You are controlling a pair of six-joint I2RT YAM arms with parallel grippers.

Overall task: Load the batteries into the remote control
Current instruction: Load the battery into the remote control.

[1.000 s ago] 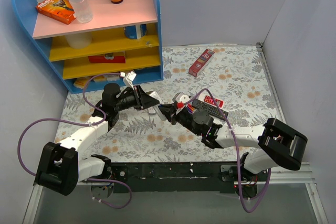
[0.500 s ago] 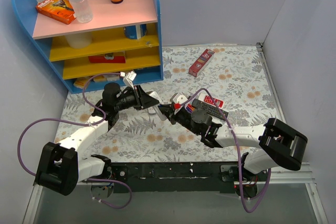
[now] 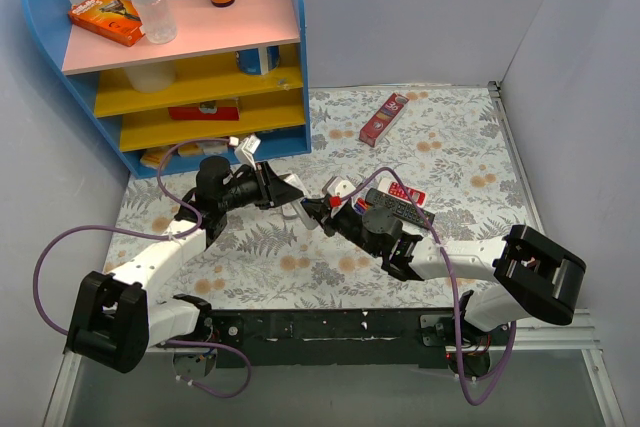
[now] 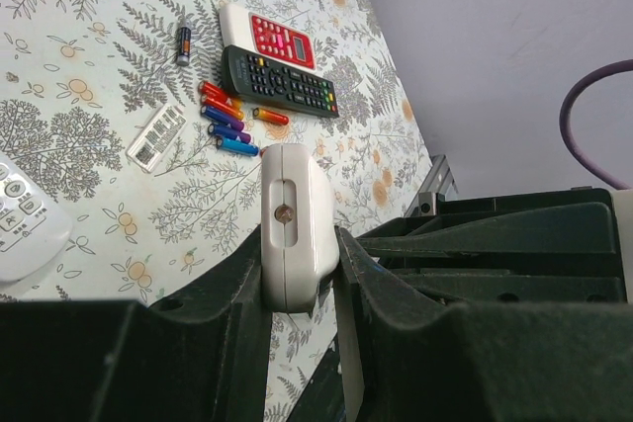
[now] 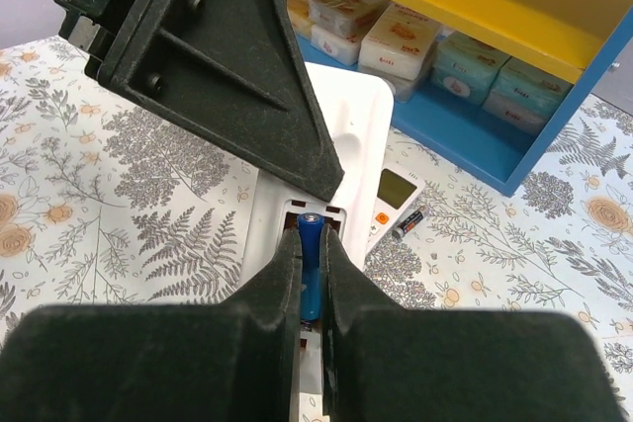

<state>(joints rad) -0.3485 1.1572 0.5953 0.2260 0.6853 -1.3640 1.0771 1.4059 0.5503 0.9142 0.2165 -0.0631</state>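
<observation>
One blue battery (image 5: 311, 262) in right fingers (image 5: 281, 295), white remote (image 4: 293, 229) in left fingers (image 4: 235, 295)

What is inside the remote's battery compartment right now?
A blue battery, clamped by the right pincer, sits in the open compartment of the white remote. The pincer hides the rest, so a second cell cannot be confirmed.

Even, diffuse overhead light is filling the top view, rendering the counter (image 3: 460, 167) bright and sharp, with only soft shadows falling beneath the arms (image 3: 165, 252) and inside the shelf unit (image 3: 250, 12). In both wrist views, the left end effector (image 4: 297, 239) and right end effector (image 5: 310, 242) are showing as dark, slightly soft-focused masses in the foreground, while the counter behind is appearing well lit, without glare.
</observation>
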